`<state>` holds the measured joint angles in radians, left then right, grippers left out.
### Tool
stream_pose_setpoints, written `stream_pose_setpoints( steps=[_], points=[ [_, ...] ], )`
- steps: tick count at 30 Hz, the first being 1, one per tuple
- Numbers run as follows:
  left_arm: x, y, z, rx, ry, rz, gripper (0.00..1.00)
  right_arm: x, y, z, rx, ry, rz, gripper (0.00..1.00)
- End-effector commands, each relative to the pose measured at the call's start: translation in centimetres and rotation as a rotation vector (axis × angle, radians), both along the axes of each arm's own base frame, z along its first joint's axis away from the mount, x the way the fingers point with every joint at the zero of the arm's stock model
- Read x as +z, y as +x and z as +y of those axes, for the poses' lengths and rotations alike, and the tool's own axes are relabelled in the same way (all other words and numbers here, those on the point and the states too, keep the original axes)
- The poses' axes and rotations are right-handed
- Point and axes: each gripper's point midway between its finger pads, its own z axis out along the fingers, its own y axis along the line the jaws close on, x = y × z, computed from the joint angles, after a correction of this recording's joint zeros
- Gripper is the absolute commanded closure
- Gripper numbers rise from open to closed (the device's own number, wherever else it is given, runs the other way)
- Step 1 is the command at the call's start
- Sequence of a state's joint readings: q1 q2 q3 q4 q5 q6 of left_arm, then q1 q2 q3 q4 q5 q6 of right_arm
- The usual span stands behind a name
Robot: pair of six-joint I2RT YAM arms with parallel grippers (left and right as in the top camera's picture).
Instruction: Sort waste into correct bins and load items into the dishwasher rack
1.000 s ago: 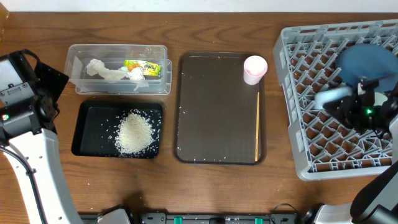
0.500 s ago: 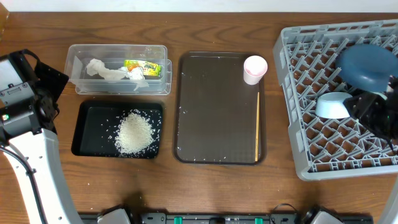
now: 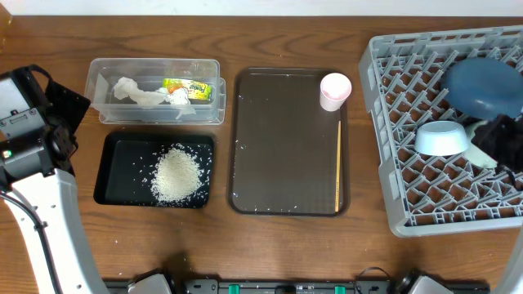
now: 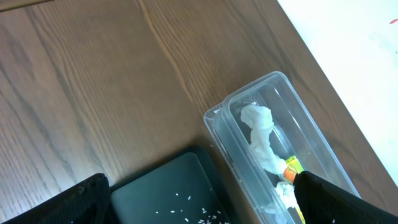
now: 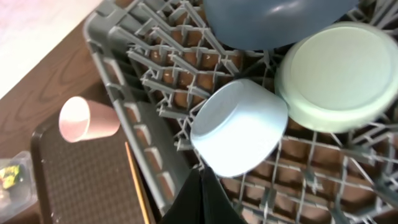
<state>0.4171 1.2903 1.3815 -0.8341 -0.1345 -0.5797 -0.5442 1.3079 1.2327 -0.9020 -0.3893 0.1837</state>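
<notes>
The grey dishwasher rack (image 3: 384, 163) at the right holds the dark blue plate (image 3: 482, 86), the upturned light blue bowl (image 3: 441, 137) and the mint green bowl (image 5: 339, 68). My right gripper (image 5: 202, 177) is shut and empty, its tips raised clear of the light blue bowl, to its right. The pink cup (image 3: 335, 90) and chopsticks (image 3: 338, 163) lie on the brown tray. Tissue (image 3: 135, 91) and wrapper (image 3: 188, 88) sit in the clear tub (image 3: 155, 114). Rice (image 3: 177, 174) lies in the black tray (image 3: 114, 163). My left gripper (image 4: 199, 210) hangs open above the black tray's corner.
The dark brown serving tray (image 3: 278, 139) lies mid-table between the bins and the rack. My left arm (image 3: 33, 139) stands at the left edge beside the bins. Bare wooden table runs along the front.
My right gripper has let go of the light blue bowl, drawn back to the right and shut. The bowl now rests upside down in the rack. The left arm has not moved.
</notes>
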Motion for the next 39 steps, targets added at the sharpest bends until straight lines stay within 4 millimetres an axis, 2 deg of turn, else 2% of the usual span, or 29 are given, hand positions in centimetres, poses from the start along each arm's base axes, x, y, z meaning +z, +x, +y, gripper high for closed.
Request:
stream_pose_setpoints(
  steps=[1, 4, 9, 15, 18, 23, 29, 35, 39],
  points=[
    [0.2, -0.1, 0.3, 0.014, 0.004, -0.003, 0.04, -2.5, 1.7, 0.4, -0.007, 0.032, 0.05, 0.99],
    [0.2, -0.1, 0.3, 0.014, 0.004, -0.003, 0.04, -4.3, 3.1, 0.1, -0.025, 0.005, 0.091, 0.99],
    [0.2, -0.1, 0.3, 0.014, 0.004, -0.003, 0.04, -7.3, 4.1, -0.1, -0.031, -0.019, 0.17, 0.99],
    [0.2, -0.1, 0.3, 0.014, 0.004, -0.003, 0.04, -9.8, 4.4, -0.4, -0.032, -0.003, 0.23, 0.99],
    [0.2, -0.1, 0.3, 0.014, 0.004, -0.003, 0.04, -10.5, 4.1, -0.4, -0.036, 0.001, 0.257, 0.99],
    [0.2, -0.1, 0.3, 0.014, 0.004, -0.003, 0.04, -10.5, 3.7, -0.4, -0.042, 0.006, 0.271, 0.99],
    [0.2, -0.1, 0.3, 0.014, 0.004, -0.003, 0.04, -9.8, 2.2, 0.0, -0.091, 0.032, 0.318, 0.99],
    [0.2, -0.1, 0.3, 0.014, 0.004, -0.003, 0.04, -7.1, 0.6, 0.5, -0.104, 0.012, 0.29, 0.99],
    [0.2, -0.1, 0.3, 0.014, 0.004, -0.003, 0.04, -4.6, 0.1, 2.1, -0.068, 0.002, 0.226, 0.99]
  ],
)
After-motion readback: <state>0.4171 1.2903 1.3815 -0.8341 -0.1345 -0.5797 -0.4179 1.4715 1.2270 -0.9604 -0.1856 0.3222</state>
